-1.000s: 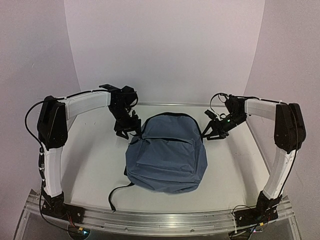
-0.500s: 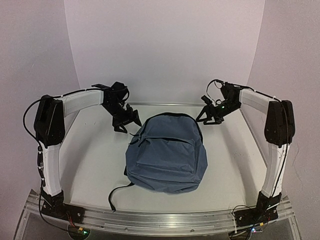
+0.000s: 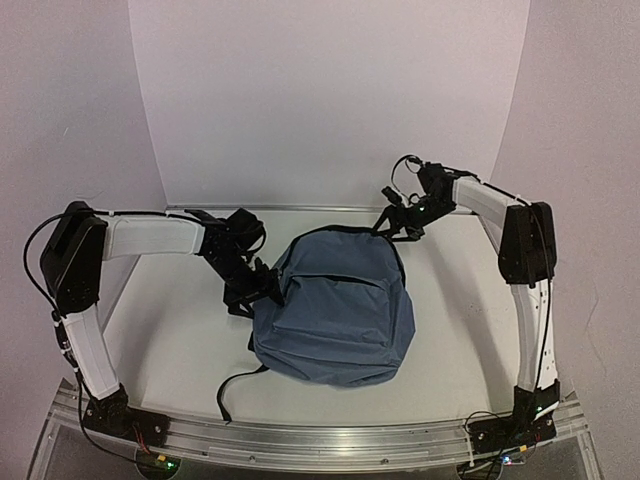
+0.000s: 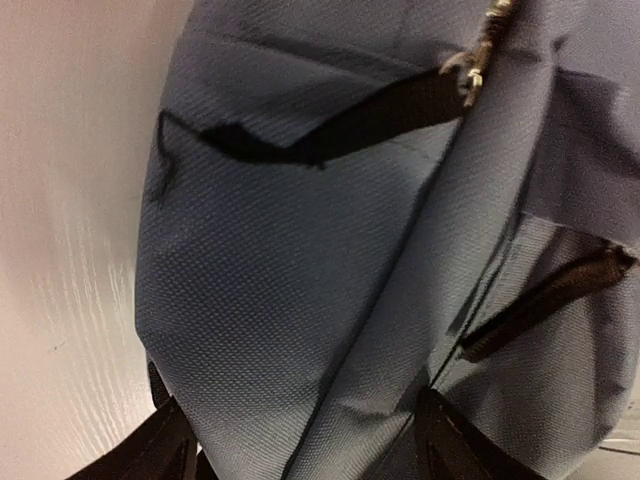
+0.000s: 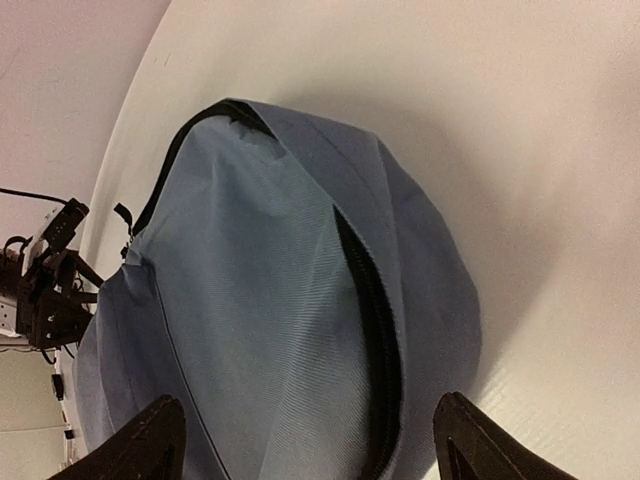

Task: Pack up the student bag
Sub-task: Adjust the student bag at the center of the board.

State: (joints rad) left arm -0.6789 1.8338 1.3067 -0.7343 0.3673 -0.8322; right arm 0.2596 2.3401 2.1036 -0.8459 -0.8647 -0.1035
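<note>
Slate-blue fabric, soft, dome-shaped: that is the student bag (image 3: 335, 315), lying mid-table (image 3: 170, 330), front pocket up, top towards the far wall.

Top view: the left gripper (image 3: 262, 290) is low at the bag's left flank, touching or nearly so. The right gripper (image 3: 392, 222) hangs over the far top edge, apart from the fabric. A black strap (image 3: 232, 390) trails off the near side.

Left wrist view: the left pincer's fingers (image 4: 165, 450) are spread, with bag fabric close between them; we can't tell if any is pinched. A metal zip pull (image 4: 472, 65) sits up-right, beyond reach.

Right wrist view: the right pincer's fingers (image 5: 150, 440) are spread wide, nothing held; a dark zip line (image 5: 365, 300) runs along the bag below.

Judgement: the step is prob. opening the main compartment. One gripper should pin cloth beside the zip while the other takes the pull and draws along the track, not upward, or the soft shell will bunch.

Count: 1 bag, 2 arms, 2 grippers, 1 loose strap, 2 zip pulls seen. Items to pack: none seen.
</note>
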